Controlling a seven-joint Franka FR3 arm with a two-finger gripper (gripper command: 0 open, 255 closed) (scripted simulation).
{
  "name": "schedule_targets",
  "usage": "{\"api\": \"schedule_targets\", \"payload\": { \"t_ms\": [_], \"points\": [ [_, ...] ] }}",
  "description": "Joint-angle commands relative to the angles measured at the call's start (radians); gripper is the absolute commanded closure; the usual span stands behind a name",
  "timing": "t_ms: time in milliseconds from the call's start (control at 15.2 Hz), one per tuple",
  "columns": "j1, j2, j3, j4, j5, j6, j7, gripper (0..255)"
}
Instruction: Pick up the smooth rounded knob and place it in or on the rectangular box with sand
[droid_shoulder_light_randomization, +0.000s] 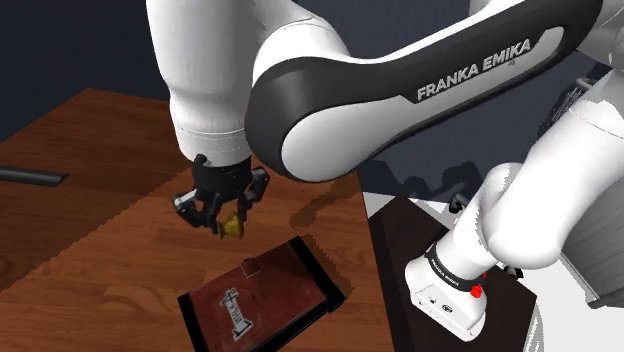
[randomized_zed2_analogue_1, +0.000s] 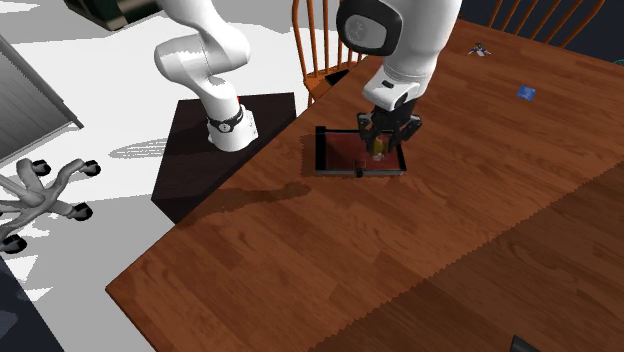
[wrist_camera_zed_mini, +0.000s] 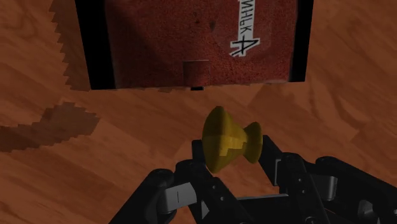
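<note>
- The gripper (droid_shoulder_light_randomization: 225, 218) hangs above the wooden counter (droid_shoulder_light_randomization: 100, 200), and its fingers (wrist_camera_zed_mini: 198, 167) are clenched on the yellow knob (droid_shoulder_light_randomization: 233, 229), which is clear of the surface.
- The wrist view shows the knob (wrist_camera_zed_mini: 230, 141) as a flared, waisted shape: a wide rounded cap, a narrow neck and a smaller foot. The fingers press in from either side.
- In the shoulder view the rectangular box (droid_shoulder_light_randomization: 330, 290), with its black rim and reddish sand, lies at about 5 o'clock from the knob, near it but not under it.
- In the second exterior view the gripper (randomized_zed2_analogue_1: 385, 140) overlaps the box (randomized_zed2_analogue_1: 320, 150). That looks like the camera angle rather than true alignment, since the wrist view puts the box rim (wrist_camera_zed_mini: 95, 44) just beyond the fingertips.
- Handling, as a judgement: the knob looks small, stiff and light, so its weight is no worry. Its smooth, curved faces are the risk, because a rounded cap can twist or squirt out of flat pads.
- The safest hold is probably across the neck or the widest band, with firm, steady pressure.
- The sand bed is broad and looks forgiving, so a low release over its middle should do. A small post at the near edge of the box is worth clearing.
</note>
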Motion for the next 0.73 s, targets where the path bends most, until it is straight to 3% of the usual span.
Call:
{"api": "schedule_targets", "payload": {
  "t_ms": [0, 396, 660],
  "points": [
    [0.011, -0.067, 0.012, -0.067, 0.046, 0.013, 0.002, 255],
    [0.082, -0.242, 0.047, -0.207, 0.174, 0.010, 0.032, 255],
    [0.080, -0.214, 0.058, -0.240, 0.160, 0.067, 0.046, 255]
  ]
}}
